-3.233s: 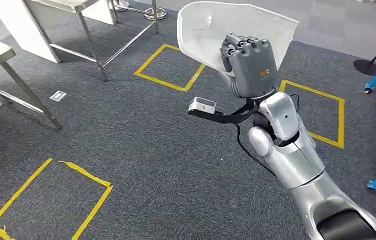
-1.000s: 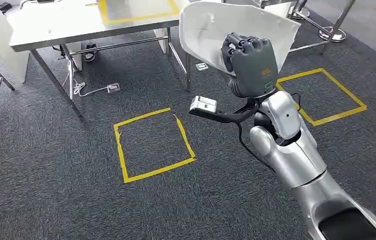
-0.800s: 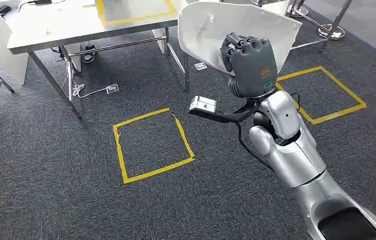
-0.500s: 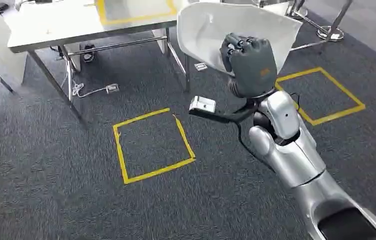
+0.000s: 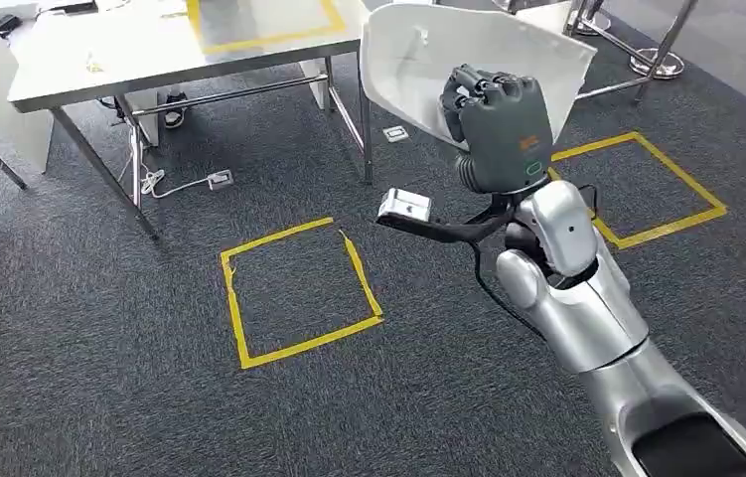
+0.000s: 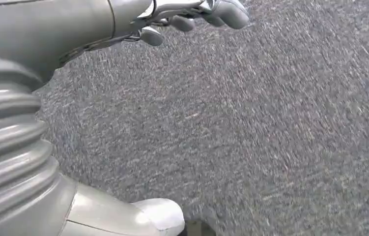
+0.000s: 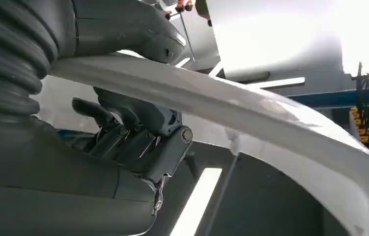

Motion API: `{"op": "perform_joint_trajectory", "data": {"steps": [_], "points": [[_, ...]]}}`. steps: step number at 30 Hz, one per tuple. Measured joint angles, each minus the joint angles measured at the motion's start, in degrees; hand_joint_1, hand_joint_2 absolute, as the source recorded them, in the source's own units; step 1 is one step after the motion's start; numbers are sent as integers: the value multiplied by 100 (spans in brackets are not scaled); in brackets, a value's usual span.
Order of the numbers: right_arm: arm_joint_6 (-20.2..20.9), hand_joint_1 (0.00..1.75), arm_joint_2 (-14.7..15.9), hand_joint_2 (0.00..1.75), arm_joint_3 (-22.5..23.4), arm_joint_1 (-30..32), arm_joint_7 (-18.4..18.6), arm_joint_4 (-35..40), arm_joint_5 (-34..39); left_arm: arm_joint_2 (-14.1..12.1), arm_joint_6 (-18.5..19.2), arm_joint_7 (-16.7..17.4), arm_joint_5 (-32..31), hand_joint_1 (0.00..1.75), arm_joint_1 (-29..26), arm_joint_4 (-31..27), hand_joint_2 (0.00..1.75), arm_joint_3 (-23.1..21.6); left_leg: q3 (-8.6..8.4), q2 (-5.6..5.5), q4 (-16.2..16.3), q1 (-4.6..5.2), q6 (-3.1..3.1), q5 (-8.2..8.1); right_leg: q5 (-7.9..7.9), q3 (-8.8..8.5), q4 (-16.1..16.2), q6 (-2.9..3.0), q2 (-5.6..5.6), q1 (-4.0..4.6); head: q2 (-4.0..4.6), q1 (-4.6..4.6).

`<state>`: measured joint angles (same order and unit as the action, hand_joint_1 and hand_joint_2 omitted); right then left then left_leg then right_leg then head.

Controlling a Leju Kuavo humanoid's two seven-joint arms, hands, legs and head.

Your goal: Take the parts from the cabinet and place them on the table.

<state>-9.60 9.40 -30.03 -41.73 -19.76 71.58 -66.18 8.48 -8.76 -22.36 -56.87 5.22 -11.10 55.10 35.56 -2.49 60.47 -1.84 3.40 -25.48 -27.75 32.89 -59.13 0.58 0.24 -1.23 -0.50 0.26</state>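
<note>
A: Where is the part?

B: The broad white curved plastic panel (image 5: 468,55) is held up in the air by the robot's dark grey right hand (image 5: 496,124), at the centre-right of the scene and above the carpet. Its far edge overlaps the near right corner of the long metal-legged table with a pale top (image 5: 140,50) in the head view. From the right wrist the panel (image 7: 251,113) runs as a pale arc across the hand (image 7: 123,123).

A: How do the fingers sit?

B: The right hand's fingers (image 5: 468,94) are curled over the panel's near edge and grip it. The left hand (image 6: 192,17) hangs low over the dark grey carpet (image 5: 100,397); its fingers (image 6: 221,12) look loosely apart with nothing in them.

A: Which step is this?

B: It reads as the carry: the part is out of the cabinet and not yet set down. The table lies at the far left, with a yellow taped rectangle (image 5: 259,25) on its top, probably the drop spot.

A: And next?

B: The robot likely needs to close on the table, perhaps by the yellow taped square on the floor (image 5: 294,288), then bring the panel over the top and lower it flat before loosening the fingers. The panel is wide, so its edge could catch the table's rim.
</note>
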Motion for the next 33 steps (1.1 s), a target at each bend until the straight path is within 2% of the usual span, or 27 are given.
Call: {"op": "perform_joint_trajectory", "data": {"steps": [1, 3, 4, 5, 6, 7, 9, 10, 11, 12, 14, 15, 16, 17, 19, 20, 21, 22, 24, 25, 26, 27, 28, 30, 31, 32, 33], "points": [[-4, 175, 0, 175, 0, -10, 2, 0, 0, 0, 0, -2, 0, 0, 13, 2, 175, 0, 87, 127, 192, 11, -5, -131, -3, -16, 0, 23, -6, 9, 0, -31], [-2, 175, 0, 175, 0, -16, 7, 0, 0, -2, 0, -2, 0, 0, 32, 0, 175, 0, 540, 191, 1054, 24, 2, -546, -33, -21, -3, 69, -48, 43, 0, -50], [-2, 175, 0, 175, 0, -4, 4, -2, 0, -2, 0, -2, 0, 0, 28, 0, 175, 0, 748, 193, 1408, 28, 0, -662, -51, -24, -7, 85, -65, 57, 0, -50], [0, 175, 0, 175, 0, 6, 4, -9, 0, -2, 0, -2, 0, 0, 17, 0, 175, 0, 866, 194, 1548, 34, -34, -654, -74, -38, -10, 92, -75, 68, 0, -53], [0, 175, 0, 175, 0, 10, 4, -18, 0, -2, 0, -2, 0, 0, 12, 0, 175, 0, 850, 195, 1438, 41, -67, -540, -104, -62, -11, 92, -82, 76, 0, -55], [0, 175, 0, 175, 0, 8, 5, -17, 0, -4, 0, 0, 0, 0, 11, 0, 175, 0, 724, 197, 1094, 47, -98, -309, -138, -99, -13, 89, -90, 81, 0, -55], [-2, 175, -4, 175, 0, -3, 4, -17, 0, -9, 0, 0, 0, 0, 13, 0, 175, 0, 285, 243, 90, 81, -155, 294, -231, -216, -12, 63, -119, 84, 0, -55], [-4, 175, -2, 175, 0, -7, 7, -20, 0, -15, 4, 7, 0, 0, 16, 2, 175, 0, 263, 309, 20, 119, -170, 149, -251, -251, 1, 37, -136, 90, 0, -55], [0, 175, -2, 175, 0, -17, 7, -20, 0, -11, 4, 2, 2, 0, 32, 0, 175, 2, 234, 322, -76, 163, -191, 0, -266, -226, 6, 5, -133, 96, 0, -70], [2, 175, -4, 175, 0, -12, 4, -20, 0, -9, 9, 7, 0, 0, 26, 0, 175, 2, 190, 311, -89, 165, -242, 99, -296, -246, 37, -41, -147, 102, 0, -72], [-2, 175, -7, 175, 0, -5, 7, -20, -2, -2, 9, 13, 2, 0, 12, 2, 175, 2, 102, 270, -102, 135, -318, 88, -272, -345, 4, -101, -153, 116, 0, -68], [0, 175, -4, 175, 2, -4, 13, -17, -2, 2, 9, 11, 2, 0, 7, 0, 175, 2, 39, 251, -145, 108, -346, 77, -291, -284, -121, -123, -134, 99, 0, -55], [-6, 175, -4, 175, 2, -22, 11, -17, 0, 0, 9, 11, 2, 0, 12, 0, 175, 2, -1, 244, -147, 108, -377, 56, -311, -162, -374, -138, -86, 84, 0, -38], [-4, 175, -7, 175, 2, -36, 7, -17, -2, -2, 9, 11, 2, 0, 30, -2, 175, 2, -17, 230, -147, 108, -412, 30, -418, 91, -765, -173, -75, 78, 0, -20], [-2, 175, 0, 175, 2, 6, 9, -22, -4, 0, 9, 11, 2, 0, 43, 0, 175, 2, -57, 198, -147, 110, -433, -29, -753, 637, -1511, -223, -68, 71, 0, -18], [-2, 175, 7, 175, 2, 36, 9, -22, -9, 0, 9, 13, 2, 0, 32, 0, 175, 2, -89, 177, -142, 110, -427, -63, -836, 840, -1694, -225, -67, 70, 0, -2], [-2, 175, 7, 175, 2, 58, 9, -22, -11, 5, 9, 15, 2, 0, 20, 0, 175, 2, -134, 158, -136, 110, -420, -103, -741, 912, -1628, -224, -67, 65, 0, 2], [-2, 175, 7, 175, 2, 67, 11, -22, -15, 18, 9, 15, 2, 0, 15, 0, 175, 2, -189, 143, -133, 110, -411, -148, -498, 864, -1349, -220, -67, 61, 0, 6], [-2, 175, 11, 175, 2, 65, 13, -20, -15, 29, 9, 15, 2, 0, 19, 0, 175, 2, -324, 125, -129, 110, -373, -247, 231, 532, -365, -184, -66, 64, 0, 11], [-2, 175, 13, 175, 2, 66, 11, -22, -17, 33, 9, 15, 0, 0, 14, 2, 175, 2, -312, 121, -131, 111, -347, -290, 414, 436, -7, -147, -63, 74, 0, 13], [0, 175, 13, 175, 2, 66, 11, -22, -20, 33, 7, 15, 2, 0, 22, 0, 175, 2, -358, 96, -122, 125, -307, -309, 75, 449, -26, -128, -65, 124, 0, 4], [5, 175, 13, 175, 2, 69, 11, -20, -28, 33, 7, 22, 2, 0, 23, 0, 175, 2, -349, 110, -145, 125, -261, -340, 159, 408, -21, -95, -58, 134, 0, 9], [2, 175, 15, 175, 2, 70, 11, -20, -37, 33, 7, 22, 0, 0, 17, 0, 175, 4, -390, 110, -77, 125, -225, -303, 285, 400, 32, -50, -51, 127, 0, 9], [-2, 175, 13, 175, 6, 68, 22, -13, -48, 20, 2, 24, -13, 0, 13, 0, 175, 7, -390, 126, -50, 129, -163, -349, 275, 273, 54, 23, -49, 82, 0, 6], [-4, 175, 11, 175, 6, 63, 24, -7, -61, 26, 2, 31, -20, 0, 23, 0, 175, 5, -344, 163, 123, 124, -136, -382, 248, 212, 66, 59, -56, 80, 0, -5], [-6, 175, 11, 175, 6, 60, 53, -7, -66, 29, 2, 33, -22, 0, 40, 0, 175, 4, -137, 187, 475, 119, -100, -475, 215, 184, 65, 99, -58, 79, 0, -42], [-6, 175, 11, 175, 6, 66, 61, -4, -70, 26, 2, 33, -24, 0, 49, 0, 175, 4, 116, 193, 877, 110, -84, -636, 183, 166, 65, 108, -59, 81, 0, -53]]}}
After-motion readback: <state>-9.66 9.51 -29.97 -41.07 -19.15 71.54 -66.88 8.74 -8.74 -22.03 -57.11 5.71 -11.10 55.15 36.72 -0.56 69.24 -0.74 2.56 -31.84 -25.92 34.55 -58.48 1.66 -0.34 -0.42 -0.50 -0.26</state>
